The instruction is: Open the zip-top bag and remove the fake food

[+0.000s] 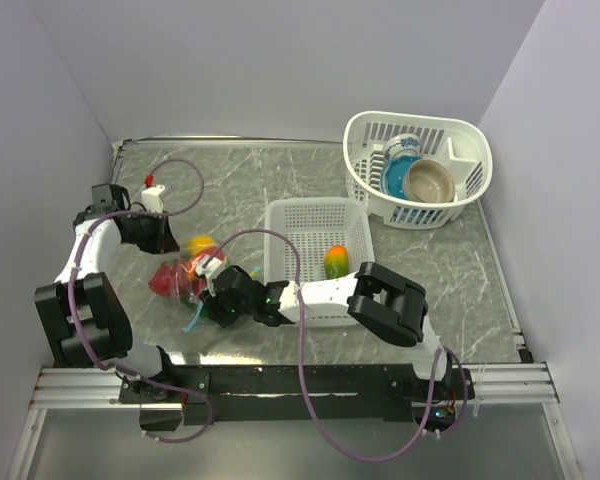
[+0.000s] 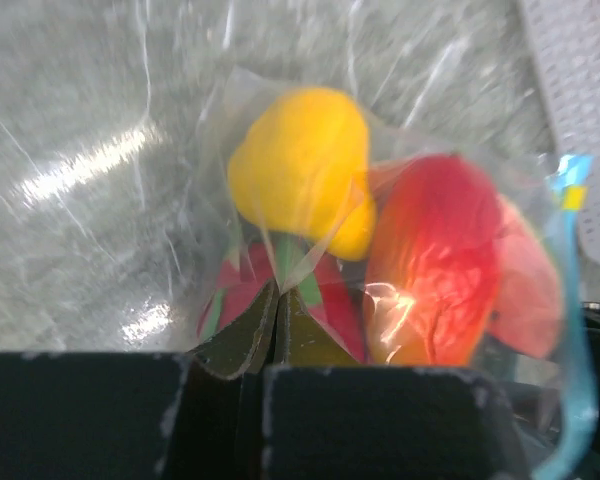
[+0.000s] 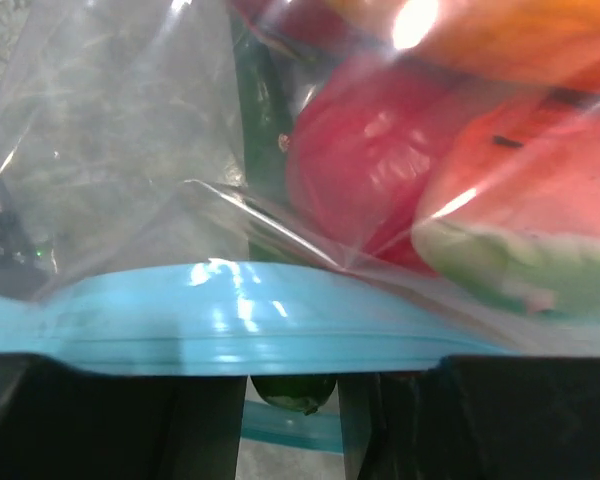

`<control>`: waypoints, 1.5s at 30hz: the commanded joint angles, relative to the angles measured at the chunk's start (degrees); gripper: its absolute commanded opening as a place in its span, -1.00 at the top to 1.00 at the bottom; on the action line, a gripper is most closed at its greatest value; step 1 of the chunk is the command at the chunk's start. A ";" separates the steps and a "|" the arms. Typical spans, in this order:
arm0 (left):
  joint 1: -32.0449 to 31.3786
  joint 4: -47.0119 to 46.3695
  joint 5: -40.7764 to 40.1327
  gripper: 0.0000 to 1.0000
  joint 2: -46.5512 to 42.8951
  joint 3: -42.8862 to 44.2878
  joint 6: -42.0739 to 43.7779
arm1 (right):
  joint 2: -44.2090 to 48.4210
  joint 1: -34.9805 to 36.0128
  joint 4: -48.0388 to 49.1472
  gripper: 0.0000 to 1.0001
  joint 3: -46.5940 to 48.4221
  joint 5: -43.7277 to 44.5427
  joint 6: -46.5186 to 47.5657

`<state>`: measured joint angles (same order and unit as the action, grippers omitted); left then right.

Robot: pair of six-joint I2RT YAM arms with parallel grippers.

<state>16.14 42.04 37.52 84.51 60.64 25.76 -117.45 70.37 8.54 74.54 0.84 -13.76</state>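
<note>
The clear zip-top bag [image 1: 185, 278] lies on the table at the left, with red, yellow and orange fake food inside. My left gripper [image 1: 165, 238] is shut on a fold of the bag's plastic [image 2: 210, 150] at its closed end [image 2: 277, 290]; a yellow piece [image 2: 300, 170] and a red-orange piece [image 2: 435, 270] lie just beyond. My right gripper [image 1: 222, 296] is at the zip end. Its jaws stand apart [image 3: 285, 385], and the teal zip strip [image 3: 240, 325] lies across both fingers, ungripped. A second strip shows lower down [image 3: 290, 428]. One orange-green piece [image 1: 335, 261] lies in the near basket.
A white slotted basket [image 1: 280, 215] stands right of the bag, against my right arm. A second white basket [image 1: 365, 125] at the back right holds a blue bowl [image 1: 395, 175] and a tan bowl [image 1: 430, 180]. Walls close in the table at the left, back and right.
</note>
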 commanded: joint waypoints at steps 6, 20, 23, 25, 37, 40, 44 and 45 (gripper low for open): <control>-0.23 5.42 5.20 0.98 -6.64 7.65 -1.59 | 6.53 -0.06 0.69 1.00 -3.61 3.20 0.57; -0.23 0.51 -4.46 0.98 -6.46 1.77 0.96 | 23.03 -0.49 -8.17 1.00 -10.37 15.85 2.24; -0.15 -4.41 -7.54 0.98 -5.24 -2.54 1.05 | 31.38 -1.63 -11.33 1.00 -12.57 17.70 2.33; -0.23 -6.87 -9.82 0.98 -4.10 -4.56 1.48 | 36.40 -2.34 -12.92 1.00 -13.46 18.84 1.37; -0.32 -6.45 -10.80 0.98 -1.80 -2.90 3.06 | 36.68 -6.03 -15.12 1.00 -13.11 24.79 -2.06; -0.41 -5.57 -10.80 0.99 -2.24 -2.72 4.29 | 35.19 -11.45 -18.63 1.00 -13.02 29.12 -6.09; -0.41 -4.95 -10.62 0.99 -2.33 -2.11 4.56 | 34.04 -17.45 -20.57 0.90 -15.82 33.51 -9.27; -0.41 -4.52 -9.84 0.98 -2.33 -1.50 4.56 | 33.17 -17.81 -20.14 0.54 -16.09 34.65 -7.88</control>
<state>16.03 35.48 27.07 82.41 56.07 28.88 -84.18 56.51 -10.44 59.05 26.50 -19.16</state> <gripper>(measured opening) 0.015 0.405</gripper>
